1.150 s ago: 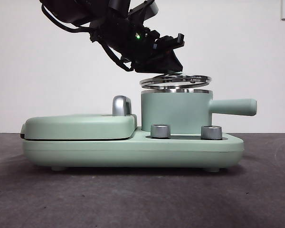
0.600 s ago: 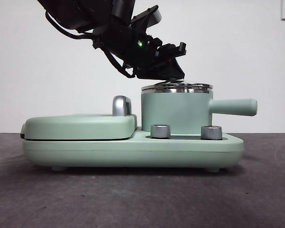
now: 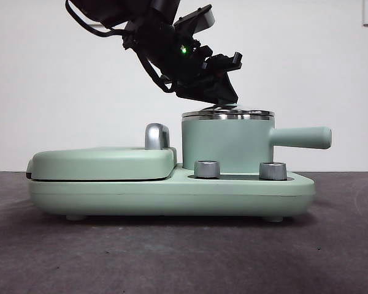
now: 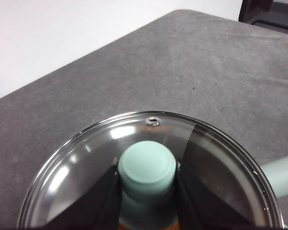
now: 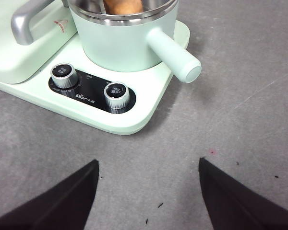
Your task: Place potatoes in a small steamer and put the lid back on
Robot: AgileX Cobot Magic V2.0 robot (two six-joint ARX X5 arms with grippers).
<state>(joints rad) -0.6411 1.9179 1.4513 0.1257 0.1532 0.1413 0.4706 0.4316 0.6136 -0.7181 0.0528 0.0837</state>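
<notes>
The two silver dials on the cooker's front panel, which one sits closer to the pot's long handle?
The right-hand dial in the front view, standing almost under the root of the steamer's handle. The other dial is nearer the griddle's chrome handle.

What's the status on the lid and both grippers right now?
Left gripper at lid, jaws flanking its knob. Lid seated on steamer, potato inside. Right gripper open, waiting clear. No obstruction seen.

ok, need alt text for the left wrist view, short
Looking down past the left gripper, its two black jaws stand on either side of the mint-green knob of the round glass lid. Something orange-brown shows through the glass below the knob. Grey table lies beyond, and the steamer's green handle juts out at one edge.
</notes>
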